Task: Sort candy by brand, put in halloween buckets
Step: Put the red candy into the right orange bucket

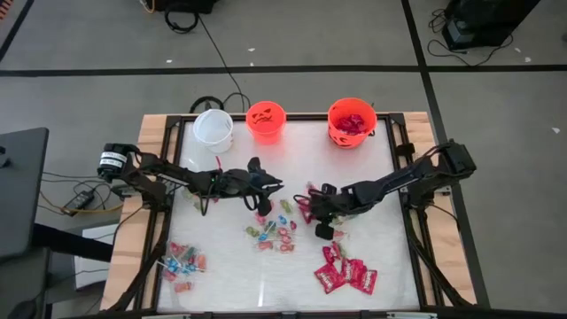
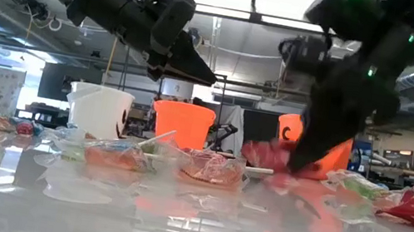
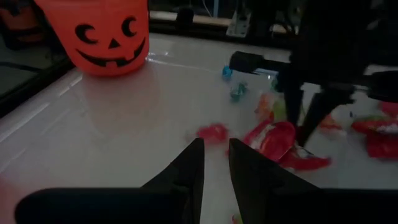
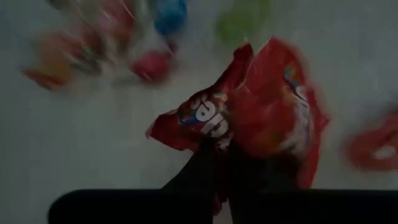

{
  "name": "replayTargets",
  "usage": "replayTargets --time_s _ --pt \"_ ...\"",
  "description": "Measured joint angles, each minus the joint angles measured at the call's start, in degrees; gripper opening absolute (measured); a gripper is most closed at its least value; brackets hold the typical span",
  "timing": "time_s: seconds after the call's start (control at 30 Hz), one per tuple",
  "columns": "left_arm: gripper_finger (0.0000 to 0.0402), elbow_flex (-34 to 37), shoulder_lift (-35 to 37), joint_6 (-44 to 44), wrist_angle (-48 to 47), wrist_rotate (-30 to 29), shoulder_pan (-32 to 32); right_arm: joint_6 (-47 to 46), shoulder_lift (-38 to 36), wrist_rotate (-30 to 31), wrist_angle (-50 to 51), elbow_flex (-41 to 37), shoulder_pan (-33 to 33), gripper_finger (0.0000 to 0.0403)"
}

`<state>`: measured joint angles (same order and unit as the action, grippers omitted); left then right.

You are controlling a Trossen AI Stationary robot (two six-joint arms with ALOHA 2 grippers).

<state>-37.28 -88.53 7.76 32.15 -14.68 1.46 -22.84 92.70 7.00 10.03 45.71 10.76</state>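
Right gripper (image 4: 219, 163): fingers pinched narrow on a red packet (image 4: 261, 118) at mid-table, low over the surface; the grip sits on the packet's edge, apparently so it can be lifted.
Left gripper (image 1: 266, 184): raised above the table left of centre, fingers nearly together with a thin gap and nothing between them; it appears to wait clear of the working arm.
Larger orange bucket (image 1: 352, 121): far edge, already holding red packets, so the likely destination.
Small orange bucket (image 1: 265, 122) and white bucket (image 1: 213, 128): same far row, for other brands.
Remaining candy: red pile (image 1: 347, 275) near the front right; mixed small pieces (image 1: 273, 230) at centre; another cluster (image 1: 183, 264) front left.
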Motion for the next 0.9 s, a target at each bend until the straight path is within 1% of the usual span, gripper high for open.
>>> replayTargets --time_s 0.07,0.13,0.27,0.37,0.57,0.67,0.77,0.83,0.9 --pt "0.0080 0.0 0.0 0.0 0.9 0.0 0.0 -1.6 -2.0 0.6 -0.1 0.0 -0.1 0.0041" --pt "0.0080 0.0 0.0 0.0 1.3 0.0 0.1 -2.0 -3.9 0.9 -0.6 0.0 -0.2 0.0043" --pt "0.0080 0.0 0.1 0.0 1.5 0.0 0.1 -1.4 -8.5 2.2 -1.5 0.0 -0.1 0.0020" --pt "0.0080 0.0 0.6 0.0 1.7 0.0 0.1 -1.1 -12.1 2.8 -1.3 0.0 -0.5 0.0020" --pt "0.0080 0.0 2.6 -1.6 0.0 0.4 0.1 0.9 -18.2 6.4 -1.3 0.1 -2.2 0.0020" --pt "0.0080 0.0 3.9 -3.1 -1.3 0.4 0.1 2.6 -20.1 9.1 -1.1 0.1 -3.1 0.0020" --pt "0.0080 0.1 5.4 -4.3 -4.6 0.4 -0.1 4.6 -20.9 10.8 -0.7 0.1 -4.2 0.0020" --pt "0.0080 0.4 5.6 -4.6 -4.3 0.3 -0.5 5.7 -21.0 11.8 0.2 0.1 -5.3 0.0020" --pt "0.0080 3.1 5.9 -4.4 -2.1 0.1 -1.3 6.1 -20.8 12.5 0.6 0.0 -6.7 0.0020"
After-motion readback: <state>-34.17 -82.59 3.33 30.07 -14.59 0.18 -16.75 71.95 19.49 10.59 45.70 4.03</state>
